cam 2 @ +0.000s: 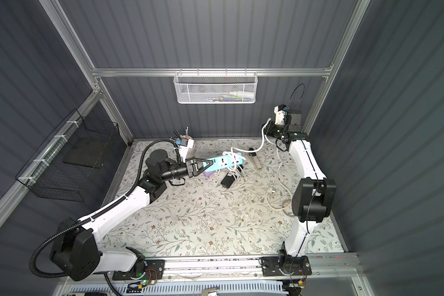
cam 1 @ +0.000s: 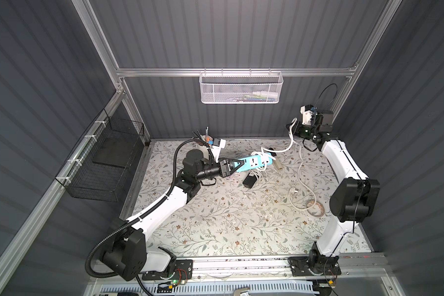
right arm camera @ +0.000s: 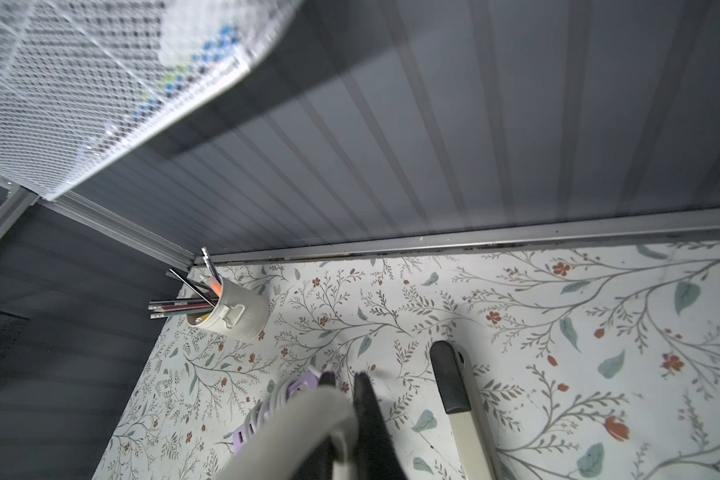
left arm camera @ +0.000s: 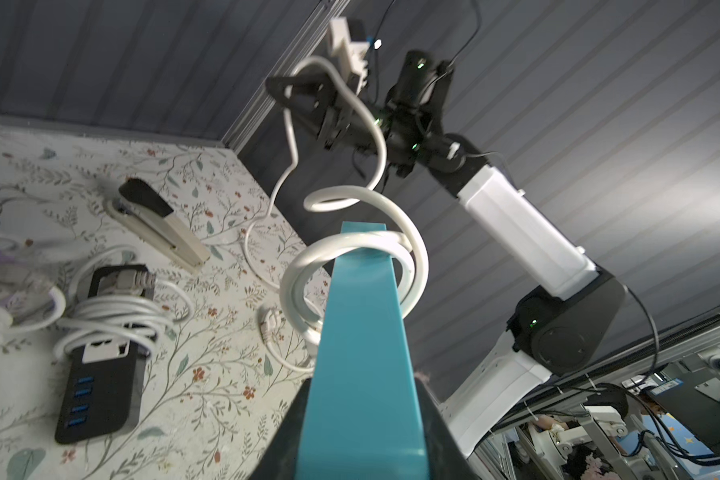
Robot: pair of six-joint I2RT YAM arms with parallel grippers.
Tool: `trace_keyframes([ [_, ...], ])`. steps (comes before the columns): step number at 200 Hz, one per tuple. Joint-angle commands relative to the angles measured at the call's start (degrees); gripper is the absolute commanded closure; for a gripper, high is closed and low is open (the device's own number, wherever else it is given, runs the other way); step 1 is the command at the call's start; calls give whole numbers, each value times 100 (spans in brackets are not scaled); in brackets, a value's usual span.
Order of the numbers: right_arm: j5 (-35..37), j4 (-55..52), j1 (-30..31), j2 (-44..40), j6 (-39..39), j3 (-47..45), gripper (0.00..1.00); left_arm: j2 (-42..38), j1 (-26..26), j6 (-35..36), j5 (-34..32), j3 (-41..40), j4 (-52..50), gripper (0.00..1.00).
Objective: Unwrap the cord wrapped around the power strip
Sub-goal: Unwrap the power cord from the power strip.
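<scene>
Nearest us on the floral tabletop (cam 1: 215,225), a roll of tape lies right of centre, a loose white plug just behind it. Moving back, we see the left hand (cam 1: 236,164) pinching one end of the teal power strip (cam 1: 254,161), held clear of the tabletop at mid-frame. The left wrist view gives us what the top views blur: the cord (left arm camera: 366,243) coiled round the strip's far end, a black USB hub (left arm camera: 100,374) with blue ports, a stapler (left arm camera: 159,224); we can't read any print. Farther back, upper right, the raised right hand (cam 1: 294,127) pinches the cord. Its wrist view shows the pen cup (right arm camera: 229,311) clearly, and a purple strip (right arm camera: 248,434) half hidden behind the cord. The back-wall mesh basket's (cam 1: 240,87) contents are too blurred to read.
</scene>
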Motion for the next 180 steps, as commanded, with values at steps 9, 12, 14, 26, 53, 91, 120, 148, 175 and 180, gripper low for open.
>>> trace_keyframes([
  [9, -311, -358, -130, -547, 145, 88, 100, 4, -2, 568, -446, -22, -155, 100],
  [12, -325, -374, -147, -606, 153, 55, 100, 7, -2, 651, -512, -3, -222, 100],
  [14, -326, -384, -157, -648, 157, 37, 100, 8, 0, 705, -567, 10, -277, 100],
  [26, -350, -429, -228, -879, 175, -167, 100, 24, 11, 1014, -878, 144, -571, 100],
  [53, -280, -559, -465, -1492, 203, -847, 100, 61, 181, 1527, -1587, 488, -960, 100],
  [91, -43, -773, -840, -1998, 208, -1952, 100, -57, 490, 1921, -2533, 812, -933, 100],
  [120, 207, -724, -854, -2050, 175, -2623, 100, -186, 603, 2017, -2912, 960, -644, 100],
  [148, 323, -627, -818, -1942, 194, -3134, 100, -341, 681, 2147, -3193, 1037, -374, 100],
  [175, 523, -632, -746, -1659, 196, -3432, 100, -464, 752, 2326, -3445, 1175, -232, 100],
  [180, 567, -548, -743, -1587, 189, -3467, 100, -467, 777, 2353, -3471, 1218, -241, 100],
])
